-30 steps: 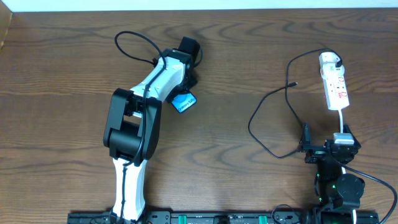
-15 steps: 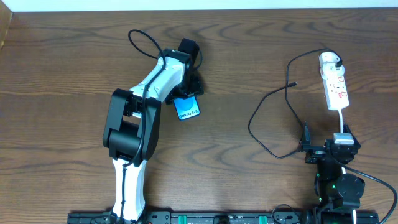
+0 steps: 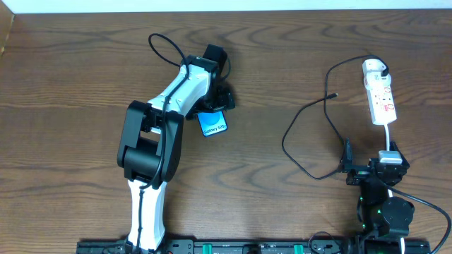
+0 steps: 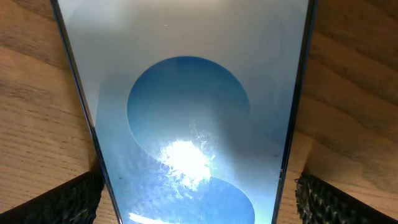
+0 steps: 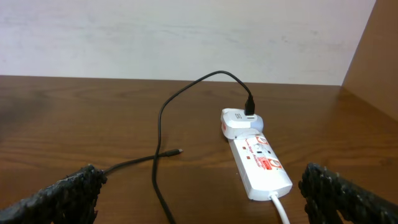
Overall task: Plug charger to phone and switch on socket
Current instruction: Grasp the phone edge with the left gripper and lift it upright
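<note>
The phone [image 3: 212, 125], with a cyan-blue screen, lies on the table below my left gripper [image 3: 217, 106]. In the left wrist view the phone [image 4: 186, 112] fills the frame. My left gripper [image 4: 199, 196] is open and straddles its sides, with a small gap at the right finger [image 4: 323, 199]. The charger's black cable [image 3: 286, 141] loops across the table, and its plug tip [image 3: 335, 94] lies free. The white adapter [image 3: 374, 68] sits in the socket strip [image 3: 382, 100]. My right gripper [image 3: 374, 169] is open and empty, just short of the strip [image 5: 261, 165] and of the plug tip [image 5: 179, 151].
The strip's thick white cord [image 3: 389, 137] runs toward my right gripper. The table's back edge meets a white wall [image 5: 186, 37]. The left arm's own black cable [image 3: 166, 46] loops above the arm.
The phone has shifted down and right from under my left gripper and turned more upright on the table. My left gripper has moved slightly right. The right arm is still.
</note>
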